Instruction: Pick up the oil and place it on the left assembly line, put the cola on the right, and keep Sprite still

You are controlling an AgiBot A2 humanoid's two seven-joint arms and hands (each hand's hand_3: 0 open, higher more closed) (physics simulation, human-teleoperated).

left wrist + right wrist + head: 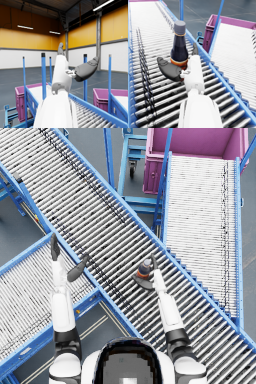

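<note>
Standing upright, dark bottle point(179, 47), grey cap point(180, 27), orange band point(178, 62); right fingers point(165, 68) flanking base

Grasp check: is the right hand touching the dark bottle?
Cannot tell. In the right wrist view the right hand overlaps the base of the dark bottle, hiding any gap.

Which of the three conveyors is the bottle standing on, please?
The middle conveyor, running diagonally; the bottle stands on its rollers by the right hand. The left conveyor and right conveyor carry none.
</note>
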